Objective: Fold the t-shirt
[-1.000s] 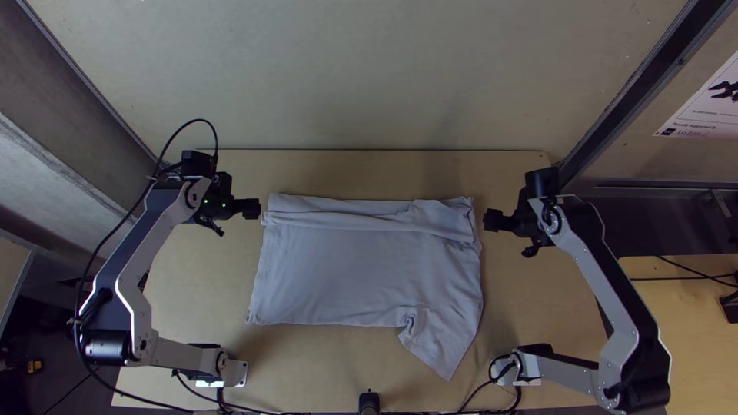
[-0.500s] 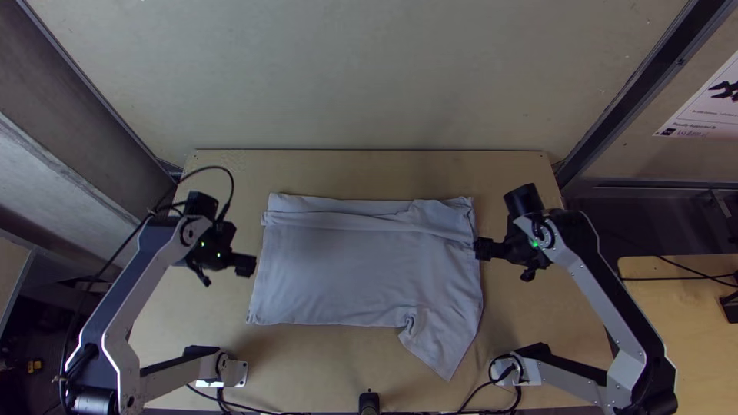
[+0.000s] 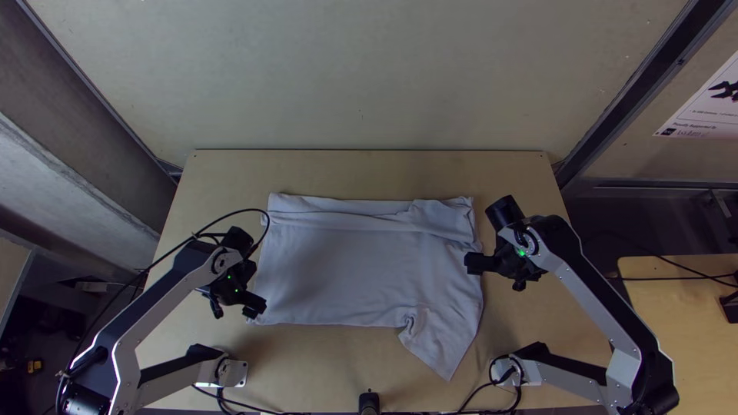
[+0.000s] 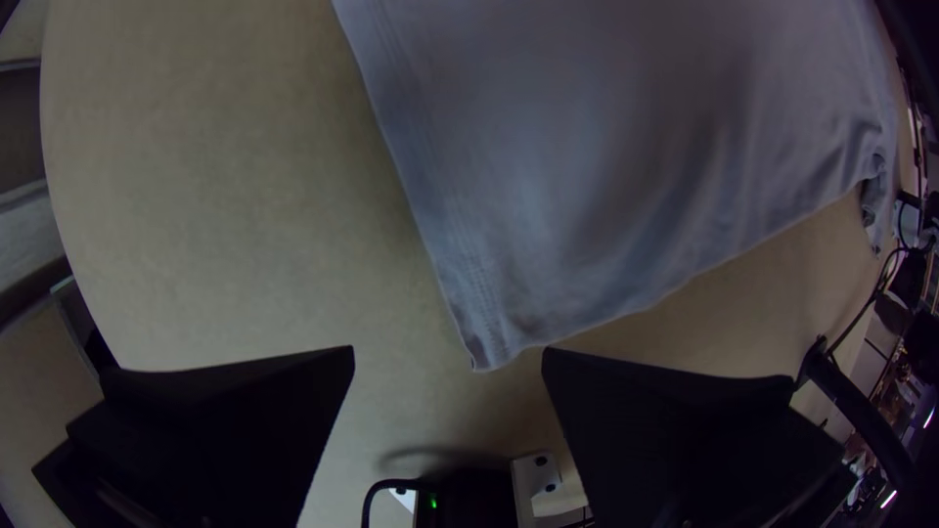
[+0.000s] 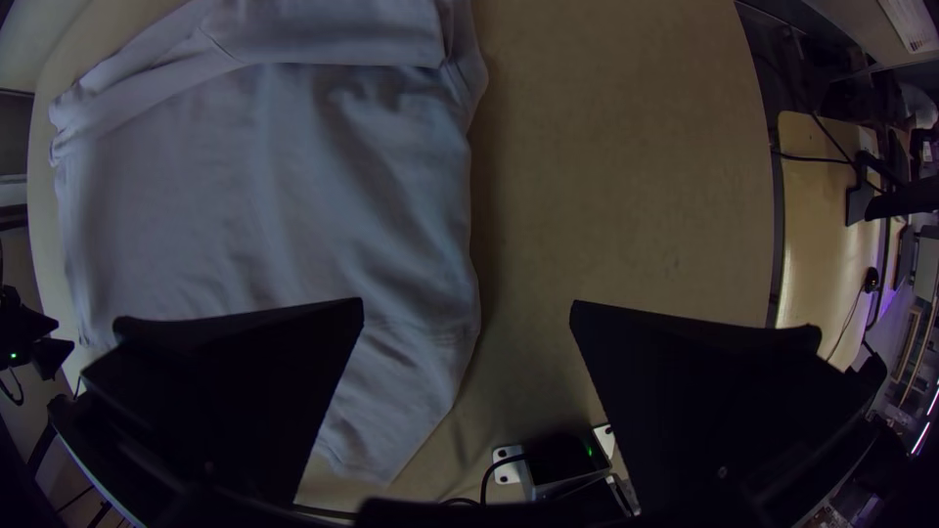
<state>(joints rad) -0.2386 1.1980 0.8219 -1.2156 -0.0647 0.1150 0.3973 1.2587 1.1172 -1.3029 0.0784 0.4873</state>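
Note:
The light grey t-shirt (image 3: 361, 265) lies on the table, its far edge folded over in a band and a sleeve-like corner sticking out at the near right. My left gripper (image 3: 255, 306) is over the shirt's near left corner; in the left wrist view this gripper (image 4: 448, 357) stands open, with the corner of the t-shirt (image 4: 499, 332) between its fingertips. Over the shirt's right side is my right gripper (image 3: 470, 263). The right wrist view has that gripper (image 5: 468, 308) open above the right edge of the t-shirt (image 5: 391, 235), holding nothing.
The wooden table (image 3: 369, 173) surrounds the cloth, with bare wood beyond its far edge. Cables (image 3: 238, 410) run along the near edge, beside a small black post (image 3: 369, 401). A side table (image 3: 680, 288) stands off to the right.
My left gripper has moved nearer, down the shirt's left side to its near corner. The right gripper has moved nearer and leftward, over the shirt's right edge. The cloth lies as before.

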